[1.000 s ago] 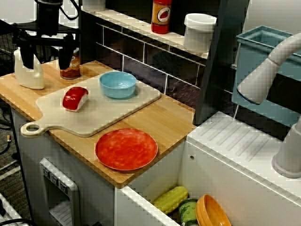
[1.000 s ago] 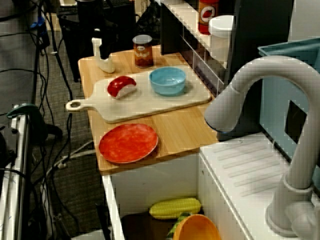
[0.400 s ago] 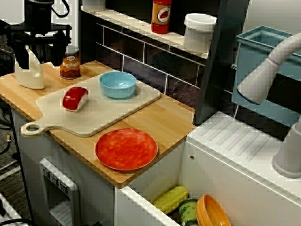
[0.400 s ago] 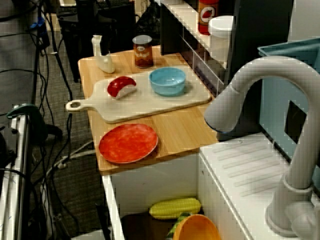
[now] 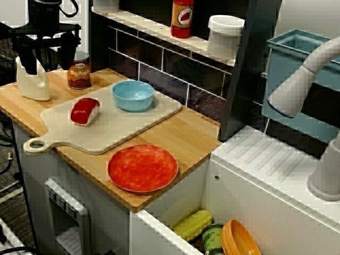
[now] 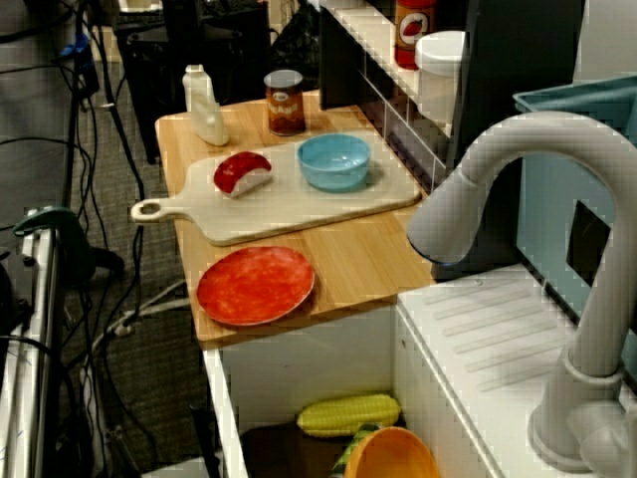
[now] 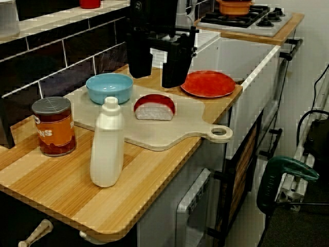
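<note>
As the black gripper (image 5: 48, 53) hangs, fingers spread, near the tall white plastic bottle (image 5: 32, 81), a straying finger could topple it.

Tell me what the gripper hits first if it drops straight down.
Likely the cutting board beside the sushi piece; the open gripper hangs high, so depth is unsure.
</note>
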Motion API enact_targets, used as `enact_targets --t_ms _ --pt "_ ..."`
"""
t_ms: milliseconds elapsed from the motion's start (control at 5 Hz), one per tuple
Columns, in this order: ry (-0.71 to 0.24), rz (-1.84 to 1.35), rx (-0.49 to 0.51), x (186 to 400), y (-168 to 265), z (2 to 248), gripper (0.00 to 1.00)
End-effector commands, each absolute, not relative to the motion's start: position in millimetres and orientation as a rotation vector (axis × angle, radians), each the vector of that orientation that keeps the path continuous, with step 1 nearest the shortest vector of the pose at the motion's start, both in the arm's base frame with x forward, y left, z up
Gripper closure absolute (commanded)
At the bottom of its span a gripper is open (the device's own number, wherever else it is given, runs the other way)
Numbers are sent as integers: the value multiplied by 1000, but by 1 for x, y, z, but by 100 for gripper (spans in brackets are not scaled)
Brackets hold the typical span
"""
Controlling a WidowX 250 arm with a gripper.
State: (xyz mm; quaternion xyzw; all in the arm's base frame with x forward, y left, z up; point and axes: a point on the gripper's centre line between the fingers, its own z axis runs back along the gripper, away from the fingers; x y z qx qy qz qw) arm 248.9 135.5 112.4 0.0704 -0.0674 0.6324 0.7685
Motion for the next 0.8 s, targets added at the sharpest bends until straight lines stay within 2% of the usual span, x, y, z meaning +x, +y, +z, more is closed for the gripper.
enact_targets --t_ms 0,400,600 --pt "-255 1464 152 257 155 123 0" --pt "-336 1489 158 252 164 119 0" --pt "-332 1528 150 252 168 117 0"
